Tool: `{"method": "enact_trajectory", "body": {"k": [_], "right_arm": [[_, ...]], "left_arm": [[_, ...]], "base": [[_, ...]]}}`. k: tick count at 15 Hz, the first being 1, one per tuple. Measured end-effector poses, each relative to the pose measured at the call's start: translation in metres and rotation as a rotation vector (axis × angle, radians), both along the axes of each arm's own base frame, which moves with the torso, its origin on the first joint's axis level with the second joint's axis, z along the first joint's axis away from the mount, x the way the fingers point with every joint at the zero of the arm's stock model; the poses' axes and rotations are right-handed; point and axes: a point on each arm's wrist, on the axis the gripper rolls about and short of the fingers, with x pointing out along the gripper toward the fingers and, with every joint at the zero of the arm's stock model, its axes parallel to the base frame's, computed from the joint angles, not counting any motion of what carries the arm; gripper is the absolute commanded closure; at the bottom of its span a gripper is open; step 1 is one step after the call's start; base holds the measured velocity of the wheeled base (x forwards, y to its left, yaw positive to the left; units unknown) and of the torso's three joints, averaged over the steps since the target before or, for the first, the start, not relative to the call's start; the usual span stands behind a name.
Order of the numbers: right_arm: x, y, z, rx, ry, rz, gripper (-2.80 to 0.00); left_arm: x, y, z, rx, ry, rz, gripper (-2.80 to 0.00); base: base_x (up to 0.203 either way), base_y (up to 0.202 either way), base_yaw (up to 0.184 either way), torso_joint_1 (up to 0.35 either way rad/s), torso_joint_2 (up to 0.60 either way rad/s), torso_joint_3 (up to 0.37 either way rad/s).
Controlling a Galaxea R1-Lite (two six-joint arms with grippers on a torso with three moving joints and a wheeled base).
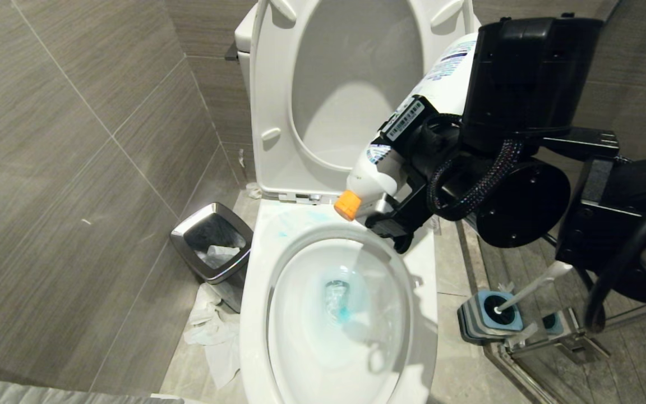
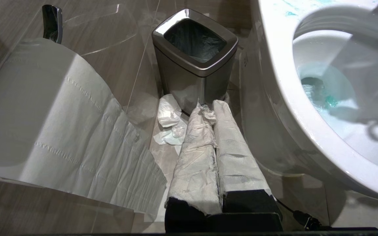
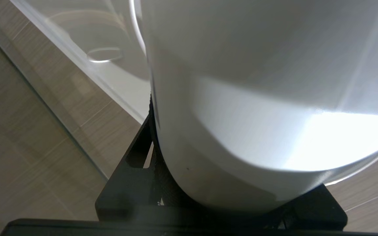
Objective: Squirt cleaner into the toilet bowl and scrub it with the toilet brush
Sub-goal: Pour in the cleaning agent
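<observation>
The white toilet bowl (image 1: 255, 314) stands in the middle with its seat and lid (image 1: 278, 84) raised. Turquoise cleaner (image 1: 341, 314) tints the water at the drain and streaks the back rim (image 1: 286, 229). My right gripper (image 1: 398, 179) is shut on a white cleaner bottle (image 1: 441, 78), tilted so its orange cap (image 1: 347, 205) points down over the back rim. That bottle (image 3: 258, 98) fills the right wrist view. The toilet brush (image 1: 536, 283) leans in its blue holder (image 1: 488, 320) on the floor at the right. My left gripper (image 2: 208, 106), paper-wrapped and shut, hangs low beside the bowl (image 2: 274, 65).
A chrome-rimmed bin (image 1: 213, 247) stands on the floor left of the bowl, with crumpled paper (image 1: 211, 331) in front of it. A toilet paper roll (image 2: 44, 114) hangs near the left gripper. A glass panel with a metal frame (image 1: 553, 348) runs behind the brush holder.
</observation>
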Motion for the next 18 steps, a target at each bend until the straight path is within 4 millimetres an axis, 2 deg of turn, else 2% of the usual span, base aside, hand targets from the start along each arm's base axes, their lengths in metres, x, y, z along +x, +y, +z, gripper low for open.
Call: {"method": "enact_trajectory", "body": {"k": [10, 18], "right_arm": [[0.009, -0.006, -0.001, 0.000, 0.000, -0.034, 0.00], [0.003, -0.015, 0.002, 0.055, 0.001, -0.032, 0.00]], "left_arm": [[0.000, 0.000, 0.000, 0.000, 0.000, 0.000, 0.00], [0.000, 0.000, 0.000, 0.000, 0.000, 0.000, 0.00]], "base": [[0.000, 0.000, 0.000, 0.000, 0.00, 0.000], [0.000, 0.000, 0.000, 0.000, 0.00, 0.000]]}}
